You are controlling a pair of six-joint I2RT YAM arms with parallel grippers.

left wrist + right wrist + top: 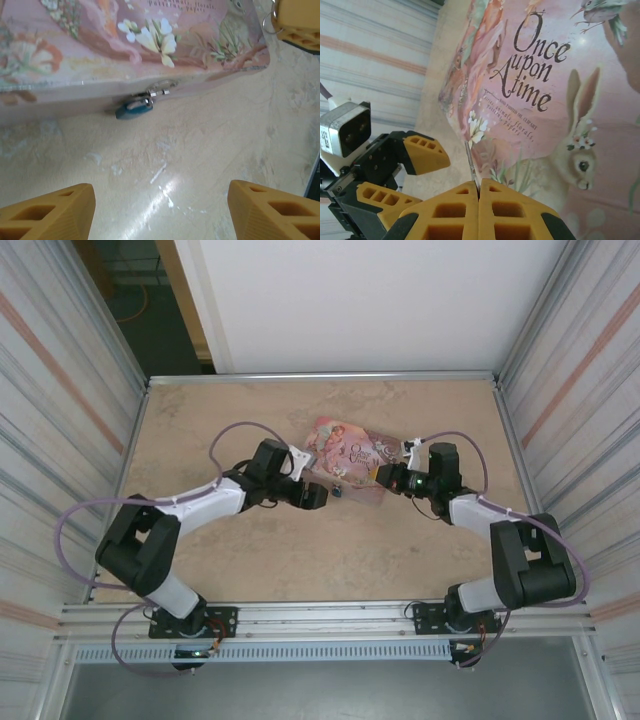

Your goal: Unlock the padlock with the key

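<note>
The tiny blue-teal padlock (132, 109) hangs by its thin silvery shackle from the clasp on the front wall of the pink illustrated tin (150, 40). In the top view the padlock (338, 490) lies just right of my left gripper (318, 496). My left gripper (162, 215) is open wide over bare table, a short way in front of the padlock. My right gripper (479, 192) is shut on the key (470, 160), whose thin metal blade sticks out over the tin's near corner. It hovers at the tin's right end (385, 476).
The tin (350, 452) lies mid-table between both arms, its lid reading "Once upon a time" (540, 60). My left gripper's fingers (422, 152) show beside the key tip. My right finger (300, 22) shows past the tin's corner. Striped curtains (60, 390) flank the table.
</note>
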